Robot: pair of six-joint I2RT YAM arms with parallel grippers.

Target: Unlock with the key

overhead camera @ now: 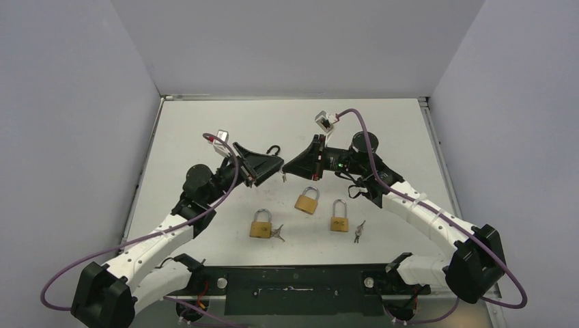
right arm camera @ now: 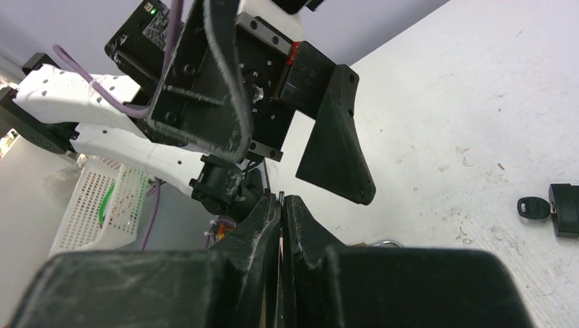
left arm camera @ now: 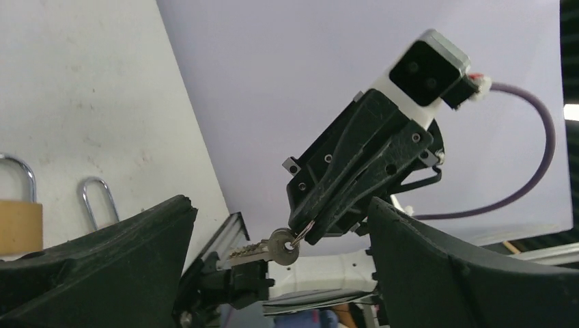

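In the left wrist view and from above is the silver key [left arm camera: 263, 251] seen, pinched at its ring end by the right gripper [left arm camera: 305, 231], whose black jaws are pressed together. In the right wrist view it is hidden behind the closed fingers [right arm camera: 263, 225]. The left gripper [overhead camera: 272, 166] is spread wide with nothing held, flanking the key in mid-air. From above, brass bodies and steel shackles are shown: left padlock [overhead camera: 260, 225], centre padlock [overhead camera: 307, 200], right padlock [overhead camera: 339, 217], lying on the scuffed white table [overhead camera: 205, 123].

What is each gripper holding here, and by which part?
The right gripper pinches a key by the ring at its head, the blade sticking out free. The left gripper is open and holds nothing.
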